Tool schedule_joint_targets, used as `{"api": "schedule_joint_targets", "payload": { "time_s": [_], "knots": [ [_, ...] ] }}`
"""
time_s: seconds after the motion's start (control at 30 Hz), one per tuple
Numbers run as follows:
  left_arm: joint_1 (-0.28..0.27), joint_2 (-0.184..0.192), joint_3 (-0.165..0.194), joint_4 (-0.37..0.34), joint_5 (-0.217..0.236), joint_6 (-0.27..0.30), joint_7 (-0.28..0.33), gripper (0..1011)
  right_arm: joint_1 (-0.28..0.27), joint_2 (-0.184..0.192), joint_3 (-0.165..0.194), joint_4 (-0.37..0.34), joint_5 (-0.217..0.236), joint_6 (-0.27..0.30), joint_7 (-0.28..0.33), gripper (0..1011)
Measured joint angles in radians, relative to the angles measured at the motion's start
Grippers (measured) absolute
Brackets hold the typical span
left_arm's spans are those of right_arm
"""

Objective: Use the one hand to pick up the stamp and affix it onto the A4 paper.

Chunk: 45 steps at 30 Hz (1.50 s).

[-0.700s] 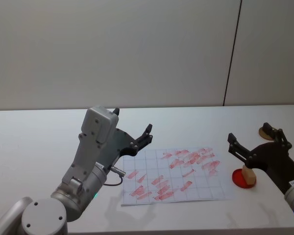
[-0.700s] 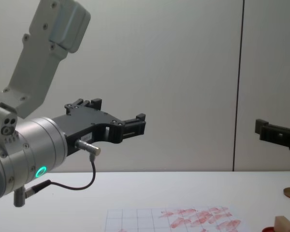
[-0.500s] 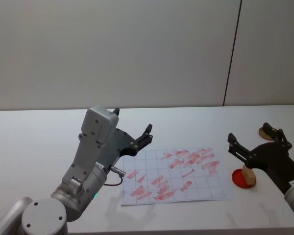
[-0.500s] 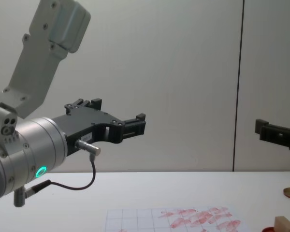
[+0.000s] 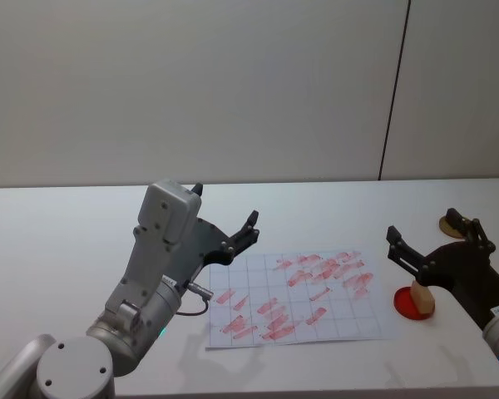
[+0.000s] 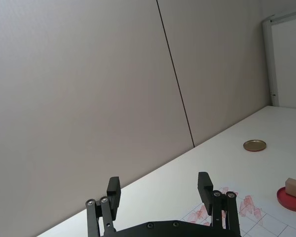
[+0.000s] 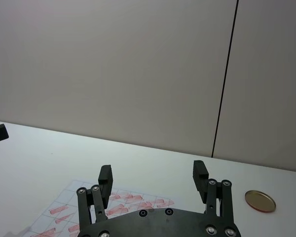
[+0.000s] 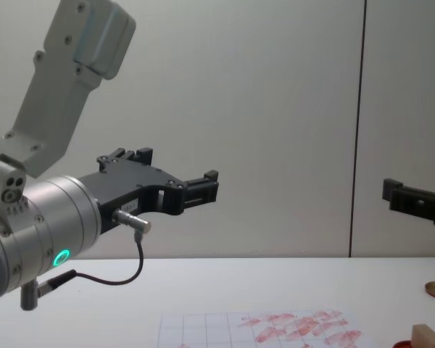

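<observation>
Under the right gripper [image 5: 422, 226], jaws spread wide and empty, the wooden stamp [image 5: 422, 298] stands on a red disc [image 5: 404, 305] beside the A4 paper [image 5: 341, 326]. The left gripper [image 5: 225, 208], also spread, hovers over the paper's far-left corner.

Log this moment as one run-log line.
right gripper: open, raised | left gripper: open, raised | pale tan wooden block stamp: on flat red disc, ungripped | white gridded A4 paper: flat

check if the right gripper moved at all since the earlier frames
No. In the head view the right gripper keeps the same offset from the stamp, the red disc and the A4 paper, jaws open.
</observation>
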<state>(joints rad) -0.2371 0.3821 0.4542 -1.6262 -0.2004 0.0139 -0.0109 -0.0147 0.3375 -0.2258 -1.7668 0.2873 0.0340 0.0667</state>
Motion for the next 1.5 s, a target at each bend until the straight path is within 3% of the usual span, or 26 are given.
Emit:
{"api": "schedule_joint_targets", "payload": {
  "time_s": [1.5],
  "knots": [
    [0.000, 0.000, 0.000, 0.000, 0.000, 0.000, 0.000, 993, 0.002, -0.004, 0.000, 0.001, -0.002, 0.008, -0.004, 1001]
  ]
}}
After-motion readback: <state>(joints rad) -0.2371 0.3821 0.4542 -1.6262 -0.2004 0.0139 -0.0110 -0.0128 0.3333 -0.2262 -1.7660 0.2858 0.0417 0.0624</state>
